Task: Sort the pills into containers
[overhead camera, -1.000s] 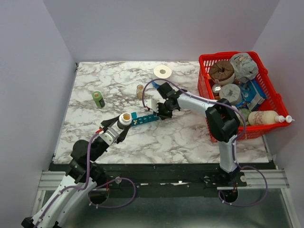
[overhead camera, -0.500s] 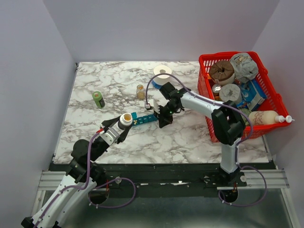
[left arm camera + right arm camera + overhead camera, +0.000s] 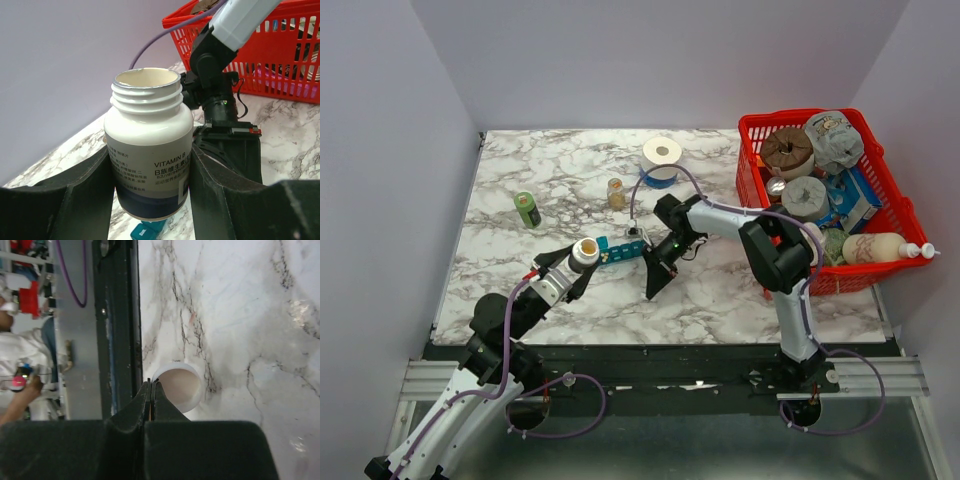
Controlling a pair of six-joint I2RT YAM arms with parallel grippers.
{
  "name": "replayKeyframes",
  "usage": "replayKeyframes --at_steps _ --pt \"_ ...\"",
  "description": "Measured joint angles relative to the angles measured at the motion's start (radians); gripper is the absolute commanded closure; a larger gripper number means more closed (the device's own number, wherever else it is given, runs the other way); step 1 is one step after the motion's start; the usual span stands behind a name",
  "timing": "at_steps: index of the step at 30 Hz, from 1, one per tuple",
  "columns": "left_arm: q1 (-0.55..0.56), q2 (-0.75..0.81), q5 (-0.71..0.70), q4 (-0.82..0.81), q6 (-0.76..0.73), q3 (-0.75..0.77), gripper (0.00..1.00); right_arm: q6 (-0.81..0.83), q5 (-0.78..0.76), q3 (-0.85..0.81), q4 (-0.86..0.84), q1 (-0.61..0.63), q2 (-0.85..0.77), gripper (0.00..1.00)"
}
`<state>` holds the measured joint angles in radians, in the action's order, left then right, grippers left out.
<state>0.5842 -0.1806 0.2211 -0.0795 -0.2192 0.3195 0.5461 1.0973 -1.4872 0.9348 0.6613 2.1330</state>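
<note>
- The containers [image 3: 620,251], one teal strip, are laid flat on the tabletop [image 3: 720,290], with the long axis running roughly left to right between the two arms.
- An uncapped white bottle [image 3: 148,150] is clamped upright, mouth upward, by the left end effector [image 3: 582,258], at the strip's left end.
- The right end effector [image 3: 151,390] is closed narrow, fingertips pressed together, and a white cap [image 3: 180,387] is seen just beside them.

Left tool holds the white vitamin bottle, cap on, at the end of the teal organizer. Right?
Not quite. The bottle has no cap: the left wrist view shows its open, threaded mouth. The rest stands: the left tool holds it at the end of the organizer.
</note>
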Motion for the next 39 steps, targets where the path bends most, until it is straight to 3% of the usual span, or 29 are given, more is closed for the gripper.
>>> replayKeyframes --at_steps 9,39 --pt "0.000 0.000 0.000 0.000 0.000 0.000 1.00 -0.057 0.113 -0.001 0.024 0.000 0.085 0.95" --pt "0.000 0.000 0.000 0.000 0.002 0.000 1.00 -0.127 0.101 -0.004 0.011 -0.007 0.125 0.83"
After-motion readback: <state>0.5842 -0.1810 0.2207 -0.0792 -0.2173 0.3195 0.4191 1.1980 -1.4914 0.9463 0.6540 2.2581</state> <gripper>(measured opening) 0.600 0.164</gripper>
